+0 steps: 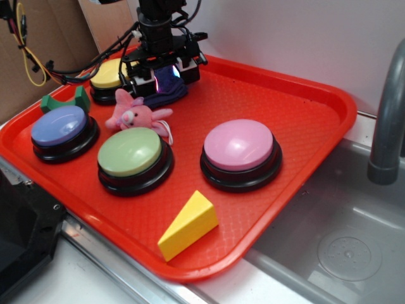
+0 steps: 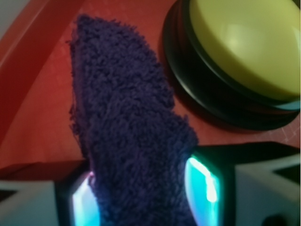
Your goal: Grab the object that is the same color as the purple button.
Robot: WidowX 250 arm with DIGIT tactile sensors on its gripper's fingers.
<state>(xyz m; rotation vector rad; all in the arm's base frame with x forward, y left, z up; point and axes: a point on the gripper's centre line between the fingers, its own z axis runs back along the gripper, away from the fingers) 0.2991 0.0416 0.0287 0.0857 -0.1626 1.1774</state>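
Note:
The dark purple knitted cloth (image 1: pixel 171 94) lies at the back of the red tray (image 1: pixel 304 190), right of the yellow-domed button and behind the pink plush toy. My gripper (image 1: pixel 166 79) stands straight down over it. In the wrist view the cloth (image 2: pixel 127 127) fills the gap of the gripper (image 2: pixel 146 197), and both lit pads, left (image 2: pixel 84 205) and right (image 2: pixel 204 188), press against its sides. The far end of the cloth rests on the tray. The purple button (image 1: pixel 60 126), periwinkle dome on a black base, sits at the tray's left.
A yellow-domed button (image 1: pixel 109 73) stands just left of the gripper and shows in the wrist view (image 2: pixel 244 42). Also on the tray are a pink plush (image 1: pixel 133 114), a green button (image 1: pixel 130 152), a pink button (image 1: pixel 239 144), a yellow wedge (image 1: pixel 188 225) and a green arch block (image 1: pixel 63 100). A sink faucet (image 1: pixel 386 120) is at the right.

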